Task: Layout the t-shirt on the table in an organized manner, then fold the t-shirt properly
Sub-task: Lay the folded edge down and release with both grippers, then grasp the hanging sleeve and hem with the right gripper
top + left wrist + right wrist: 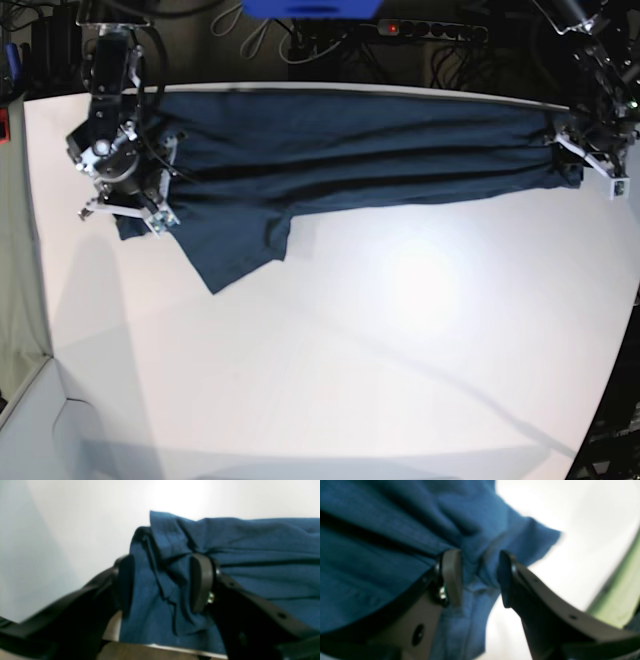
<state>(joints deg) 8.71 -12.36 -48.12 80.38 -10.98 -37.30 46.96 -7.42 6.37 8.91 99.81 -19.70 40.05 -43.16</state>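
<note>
White and matte, the table [380,340] fills most of the base view, its curved edge sweeping round on that view's right; dark cables and a power strip [430,30] lie beyond the far edge. No containers show anywhere on it.

Along the far side lies the t-shirt [380,150], a dark navy cotton band stretched across almost the whole width, long creases running end to end. One flap hangs out toward the table's middle, ending in a point. Nearly all of the nearer tabletop is bare and open.

At the end on the base view's right, the left gripper [162,585] stands with its jaws apart, bunched cloth lying between the two dark pads without being pinched; that corner of the shirt sits right at the table edge, with brown floor just beneath. At the other end the right gripper [477,577] also has its fingers spread, a soft ridge of gathered fabric rising into the gap. White surface opens beside it, with something green beyond.
</note>
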